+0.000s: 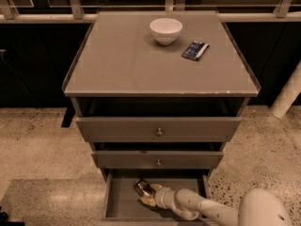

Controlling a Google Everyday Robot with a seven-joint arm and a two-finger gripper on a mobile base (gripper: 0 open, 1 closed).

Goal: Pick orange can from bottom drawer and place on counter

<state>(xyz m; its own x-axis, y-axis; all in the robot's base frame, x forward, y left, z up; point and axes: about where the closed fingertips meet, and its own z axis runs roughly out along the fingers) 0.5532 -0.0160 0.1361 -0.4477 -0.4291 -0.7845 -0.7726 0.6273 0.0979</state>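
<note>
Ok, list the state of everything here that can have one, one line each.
Bottom drawer: pulled open.
Upper two drawers: pushed in, or nearly so.
Orange can: inside the bottom drawer, by the claw.
Claw: down in the bottom drawer, beside the can.
Bowl: upright on the counter.
Packet: lying flat on the counter.

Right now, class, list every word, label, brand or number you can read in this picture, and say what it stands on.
No text can be read.
On the dark-blue packet on the counter: pale markings, too blurred to read.
On the orange can in the bottom drawer, at the gripper: no legible label.
On the white bowl: no print visible.
</note>
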